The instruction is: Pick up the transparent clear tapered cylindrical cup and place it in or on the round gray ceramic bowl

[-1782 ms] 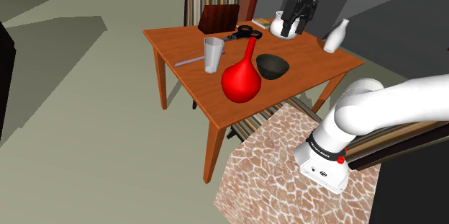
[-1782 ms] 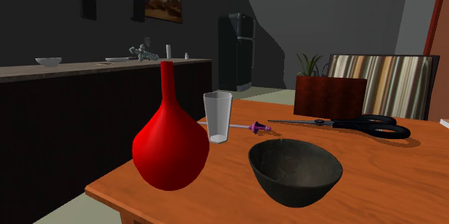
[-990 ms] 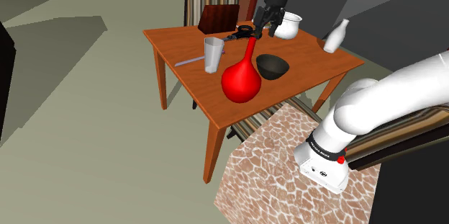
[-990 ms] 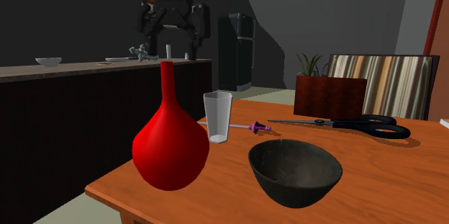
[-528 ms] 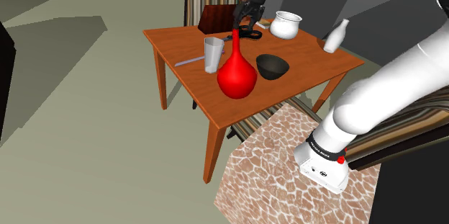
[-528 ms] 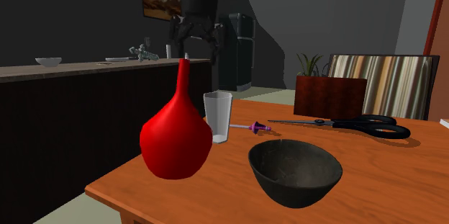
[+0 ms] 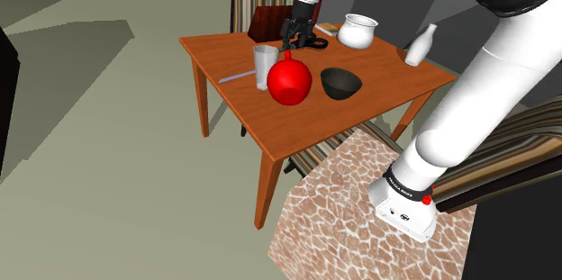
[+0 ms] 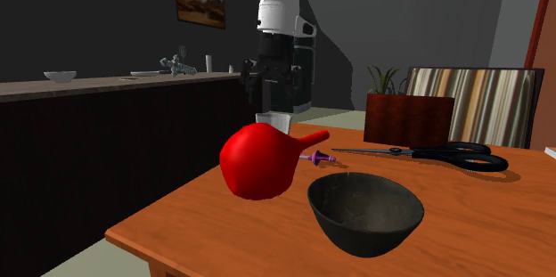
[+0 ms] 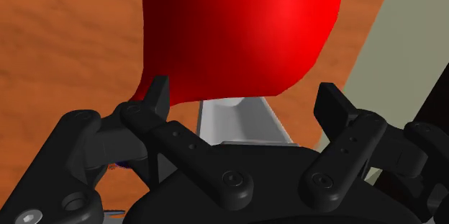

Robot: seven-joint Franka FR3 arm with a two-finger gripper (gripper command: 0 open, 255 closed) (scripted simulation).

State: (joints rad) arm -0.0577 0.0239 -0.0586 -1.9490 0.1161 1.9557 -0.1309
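Cup, clear and tapered, stands upright on the tabletop, inward from the edge at the shoulder view's left and about halfway along it. A red vase lies tipped beside it and covers the cup's flank on the bowl side. In the second exterior view only a pale strip of the cup's rim shows above the vase, and everything lower is hidden. The vase's neck points toward the scissors. Whether vase and cup touch cannot be told.

The tool hangs just above the cup, close over the rim in the second exterior view. In the wrist view its fingers stand wide apart. The cup shows between them with a gap on each side, clasped by neither. Its far part is covered by the vase and its near part is cut off by the tool's black body.

The dark round bowl sits just beyond the vase, toward the tabletop's middle, and its inside shows in the second exterior view. A thin rod with a purple end is partly hidden by the vase.
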